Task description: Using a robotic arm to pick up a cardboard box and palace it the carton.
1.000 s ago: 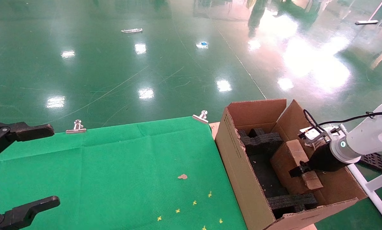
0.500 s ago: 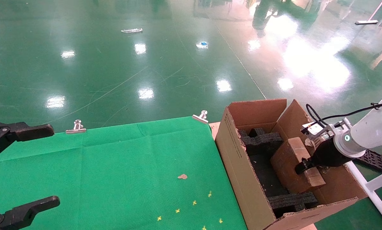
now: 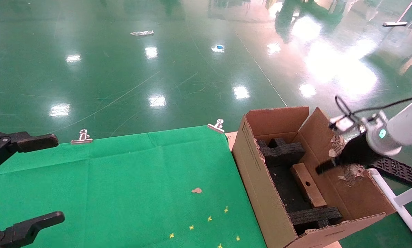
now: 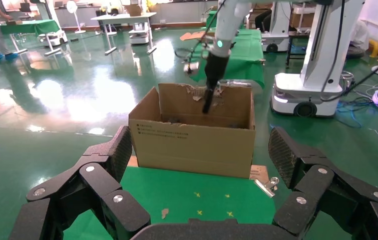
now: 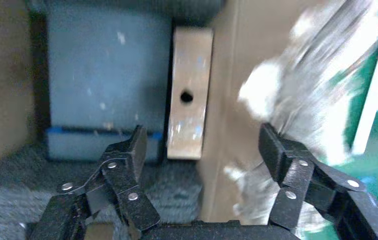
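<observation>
The cardboard box [image 3: 307,185] stands on edge inside the carton [image 3: 261,172], against its right wall, between black foam inserts. Its narrow side with the round hole faces up [image 5: 187,95]. My right gripper [image 3: 325,167] on the white robotic arm [image 3: 395,132] hangs open above the carton's torn right flap, clear of the box. In the right wrist view the right gripper [image 5: 204,150] holds nothing. My left gripper [image 3: 44,179] is parked open at the table's far left. In the left wrist view the left gripper [image 4: 199,155] faces the carton [image 4: 196,145].
A green cloth [image 3: 123,186] covers the table, held by metal clips [image 3: 217,126]. Yellow marks [image 3: 209,218] and a cardboard scrap [image 3: 196,190] lie near the carton. Black foam inserts [image 3: 281,151] sit in the carton. A white tube frame [image 3: 402,206] stands at the right.
My right gripper opened and let go of the cardboard box, then rose toward the right flap. The box dropped from tilted to standing on edge in the carton.
</observation>
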You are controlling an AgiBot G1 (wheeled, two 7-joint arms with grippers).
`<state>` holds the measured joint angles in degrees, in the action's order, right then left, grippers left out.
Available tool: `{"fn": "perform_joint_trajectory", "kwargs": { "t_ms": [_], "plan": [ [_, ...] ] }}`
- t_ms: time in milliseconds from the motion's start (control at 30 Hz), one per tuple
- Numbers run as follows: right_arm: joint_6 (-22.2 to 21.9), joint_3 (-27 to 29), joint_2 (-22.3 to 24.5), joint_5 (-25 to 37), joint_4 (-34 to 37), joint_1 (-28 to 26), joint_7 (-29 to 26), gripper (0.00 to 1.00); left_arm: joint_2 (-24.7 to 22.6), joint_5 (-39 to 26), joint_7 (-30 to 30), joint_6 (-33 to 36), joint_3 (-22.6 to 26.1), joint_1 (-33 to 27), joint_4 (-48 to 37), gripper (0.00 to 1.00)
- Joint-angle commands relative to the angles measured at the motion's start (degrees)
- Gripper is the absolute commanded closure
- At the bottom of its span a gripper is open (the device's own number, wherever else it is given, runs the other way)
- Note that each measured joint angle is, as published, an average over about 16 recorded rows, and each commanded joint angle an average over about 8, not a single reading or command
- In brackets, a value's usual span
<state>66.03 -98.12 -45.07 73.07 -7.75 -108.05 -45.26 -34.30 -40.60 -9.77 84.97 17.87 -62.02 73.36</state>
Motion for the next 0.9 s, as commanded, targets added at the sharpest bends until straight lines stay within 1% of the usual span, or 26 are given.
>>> {"fn": "perform_joint_trajectory", "kwargs": {
  "t_ms": [33, 233, 333, 433, 567, 633, 767, 900],
  "plan": [
    [0.24, 0.12, 0.29, -0.03, -0.11, -1.54, 0.72, 0.0, 0.0, 0.0, 0.0, 0.0, 0.0, 0.0, 0.0, 0.0],
    [1.7, 0.61, 2.17, 0.24, -3.11, -10.34, 3.83, 0.0, 0.01, 0.01, 0.01, -0.01, 0.02, 0.0, 0.0, 0.0],
    [2.68, 1.72, 4.55, -0.94, -6.73, -14.11, 6.02, 0.0, 0.01, 0.02, 0.01, -0.01, 0.02, -0.01, 0.0, 0.0],
    [3.15, 3.26, 8.1, -3.09, -12.18, -16.0, 8.56, 0.0, 0.01, 0.02, 0.02, -0.01, 0.03, -0.01, 0.0, 0.0],
    [3.04, 4.97, 12.47, -5.81, -18.91, -16.13, 10.82, 0.0, 0.02, 0.03, 0.02, -0.02, 0.04, -0.01, 0.0, 0.0],
    [3.15, 5.98, 13.93, -6.87, -21.49, -15.52, 11.46, 0.0, 0.02, 0.03, 0.02, -0.03, 0.04, 0.0, -0.01, 0.0],
    [3.95, 9.4, 15.25, -8.65, -25.22, -13.19, 12.58, 0.0, 0.02, 0.03, 0.03, -0.03, 0.05, 0.0, -0.03, 0.0],
    [5.01, 14.32, 14.9, -10.17, -27.96, -9.15, 14.06, 0.0, 0.02, 0.04, 0.04, -0.02, 0.06, -0.01, -0.05, 0.0]
  ]
}}
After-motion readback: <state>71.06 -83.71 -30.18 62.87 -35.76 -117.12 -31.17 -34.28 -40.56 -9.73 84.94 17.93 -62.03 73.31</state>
